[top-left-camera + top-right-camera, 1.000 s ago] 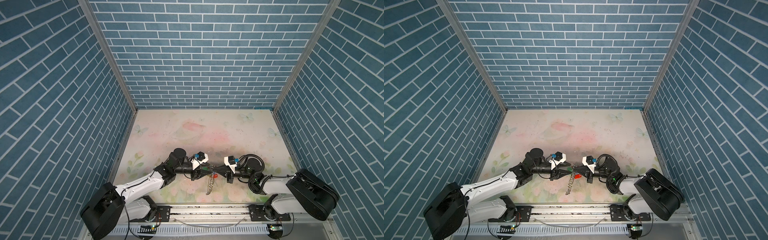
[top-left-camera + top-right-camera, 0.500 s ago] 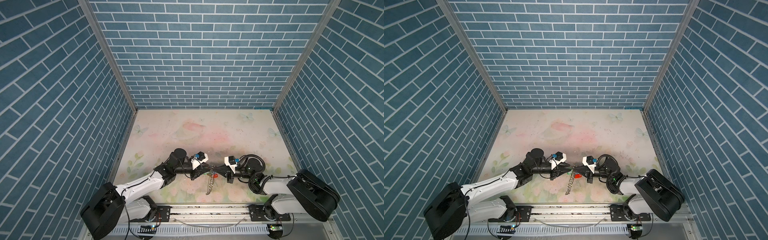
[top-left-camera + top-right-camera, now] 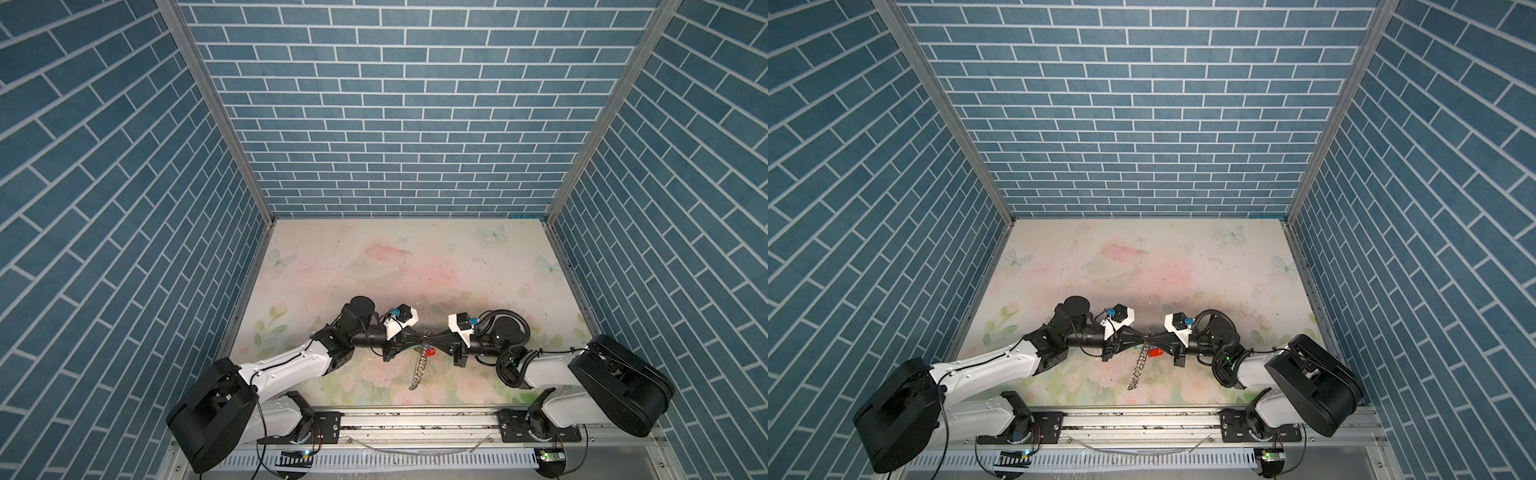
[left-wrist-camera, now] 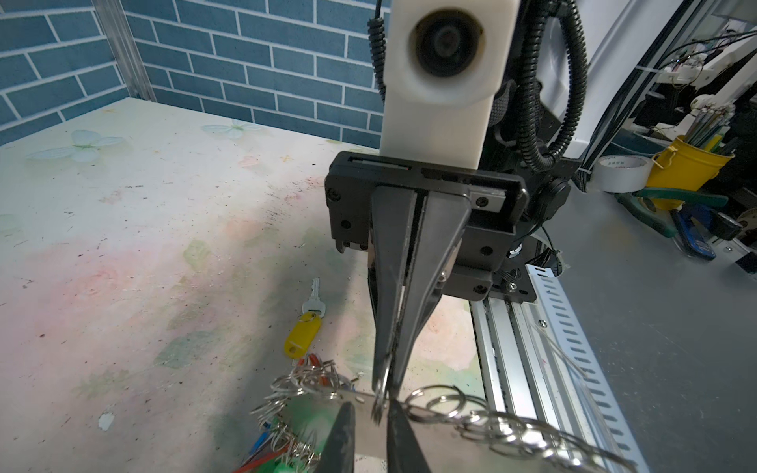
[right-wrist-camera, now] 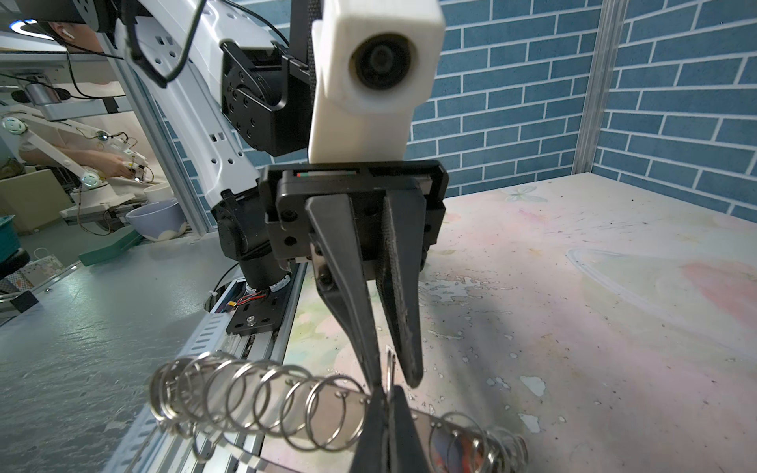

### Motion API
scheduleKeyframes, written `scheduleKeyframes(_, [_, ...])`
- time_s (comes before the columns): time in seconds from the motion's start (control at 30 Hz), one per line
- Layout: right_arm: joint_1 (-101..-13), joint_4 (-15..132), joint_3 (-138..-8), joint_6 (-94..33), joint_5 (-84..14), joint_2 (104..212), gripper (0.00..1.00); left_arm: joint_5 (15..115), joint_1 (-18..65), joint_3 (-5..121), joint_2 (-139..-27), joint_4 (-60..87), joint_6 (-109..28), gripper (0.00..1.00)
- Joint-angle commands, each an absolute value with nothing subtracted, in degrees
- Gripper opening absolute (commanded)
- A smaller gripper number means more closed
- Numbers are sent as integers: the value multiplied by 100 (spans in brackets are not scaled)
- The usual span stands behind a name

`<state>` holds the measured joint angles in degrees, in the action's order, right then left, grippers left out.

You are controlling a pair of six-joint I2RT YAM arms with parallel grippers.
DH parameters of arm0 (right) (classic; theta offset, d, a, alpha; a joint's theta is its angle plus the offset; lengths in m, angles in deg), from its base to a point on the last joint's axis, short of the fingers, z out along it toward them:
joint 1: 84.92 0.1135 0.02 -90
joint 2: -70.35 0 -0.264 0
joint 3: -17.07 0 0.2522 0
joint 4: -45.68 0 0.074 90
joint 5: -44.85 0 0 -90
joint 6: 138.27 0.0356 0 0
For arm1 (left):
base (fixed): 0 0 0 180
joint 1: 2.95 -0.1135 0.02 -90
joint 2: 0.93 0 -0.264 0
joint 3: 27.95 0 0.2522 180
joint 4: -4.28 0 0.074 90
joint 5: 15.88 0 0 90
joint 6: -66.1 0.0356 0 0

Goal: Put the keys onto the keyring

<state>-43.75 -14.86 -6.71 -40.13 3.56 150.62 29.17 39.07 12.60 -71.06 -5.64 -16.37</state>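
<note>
The keyring [image 5: 323, 409], a flat grey plate edged with silver wire rings, hangs in the air between my two grippers. In both top views it trails down as a chain of rings [image 3: 419, 368] [image 3: 1137, 370]. My right gripper [image 5: 383, 389] [image 4: 385, 393] is shut on one small ring of it [image 4: 380, 403]. My left gripper [image 4: 371, 403] [image 5: 393, 379] faces it tip to tip, its jaws narrowly open on either side of that same ring. The yellow-tagged key [image 4: 304, 332] lies flat on the table below, apart from both grippers. In the top views the key is hidden.
Green, red and blue tags [image 4: 282, 446] hang from the keyring; the red tag [image 3: 430, 352] shows under the grippers. A metal rail [image 3: 415, 419] runs along the table's front edge. Blue brick walls close in three sides.
My left gripper's jaws have narrowed around the ring that the right gripper holds. Both arms and the hanging keyring stay where they were.
</note>
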Motion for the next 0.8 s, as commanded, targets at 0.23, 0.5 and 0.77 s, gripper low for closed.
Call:
scheduleKeyframes(0.23, [-4333, -1984, -830, -3937, 504, 15187, 0, 3031, 3924, 1518, -7091, -399, -1654, 0])
scheduleKeyframes(0.5, [-4386, 258, -953, -4801, 143, 14064, 19, 3934, 4028, 1928, -6884, 1179, -957, 0])
scheduleKeyframes(0.77, [-4453, 2452, -1285, -5496, 131, 13078, 19, 4477, 4471, 2378, -6984, 2199, -209, 0])
